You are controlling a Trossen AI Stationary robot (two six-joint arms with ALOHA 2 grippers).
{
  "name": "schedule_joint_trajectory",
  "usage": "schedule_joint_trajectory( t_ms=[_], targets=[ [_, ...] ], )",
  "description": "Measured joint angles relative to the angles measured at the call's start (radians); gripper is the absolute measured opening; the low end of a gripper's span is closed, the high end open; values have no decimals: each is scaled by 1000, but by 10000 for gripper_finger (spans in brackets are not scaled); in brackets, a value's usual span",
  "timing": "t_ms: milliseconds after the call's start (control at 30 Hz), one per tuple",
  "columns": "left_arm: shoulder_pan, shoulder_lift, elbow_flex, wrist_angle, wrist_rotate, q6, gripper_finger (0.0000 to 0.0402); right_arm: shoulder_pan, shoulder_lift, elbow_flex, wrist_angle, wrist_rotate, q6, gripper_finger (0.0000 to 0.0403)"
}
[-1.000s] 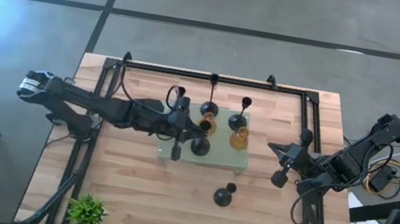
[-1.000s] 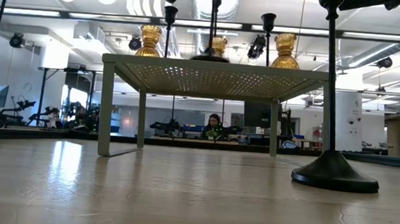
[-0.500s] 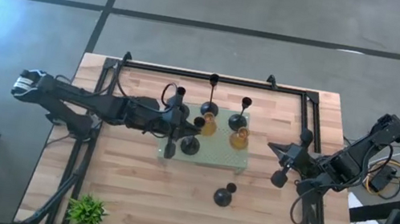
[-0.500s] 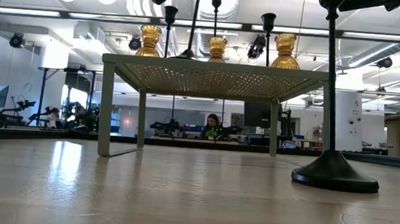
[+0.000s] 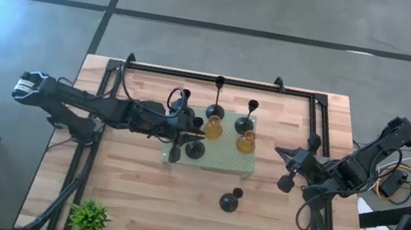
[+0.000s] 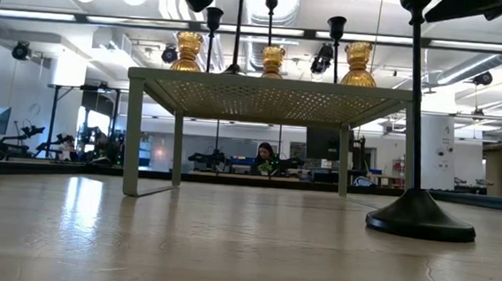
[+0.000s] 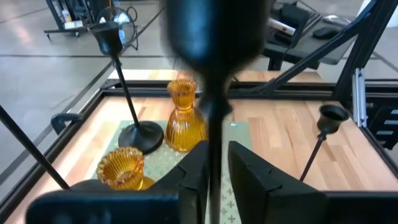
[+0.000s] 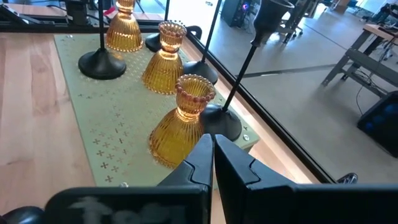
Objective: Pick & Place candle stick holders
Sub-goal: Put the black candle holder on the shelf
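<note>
A pale green perforated mat (image 5: 222, 164) stands on legs mid-table. It carries several black candle stick holders and three amber ones (image 6: 186, 49) (image 6: 273, 59) (image 6: 357, 61). My left gripper (image 7: 217, 149) reaches in from the table's left over the mat's left part. Its fingers stand open a little on either side of a black holder's thin stem (image 7: 214, 124). That holder's round base (image 5: 194, 149) rests on the mat. My right gripper (image 8: 211, 149) hangs shut and empty to the right of the mat (image 5: 281, 152). My left gripper's fingers come nearly level from the table's left, across the upright stem (image 7: 214, 163), below its cup. A sliver of gap shows between the stem and one finger (image 7: 245, 171). Whether the other finger (image 7: 198, 167) touches the stem, I cannot tell.
One more black holder (image 5: 229, 201) stands on the bare wood in front of the mat, its base (image 6: 420, 225) near the low camera. A small green plant (image 5: 90, 215) sits at the near left corner. A black rail frame (image 5: 220, 79) rings the table's far edge and both sides.
My left gripper has drawn back toward the table's left with the black holder. The holder's base has shifted left across the mat. Half a second ago the stem leaned; now it stands upright on its base.
</note>
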Motion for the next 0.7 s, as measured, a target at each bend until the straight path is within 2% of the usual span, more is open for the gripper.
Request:
schedule_joint_trajectory(
  t_ms=[400, 700],
  targets=[
    [0, -1, -2, 7, 1, 20, 87, 0, 0, -11, 7, 0, 0, 8],
    [0, -21, -2, -5, 4, 33, 162, 0, 0, -11, 11, 0, 0, 8]
  ],
)
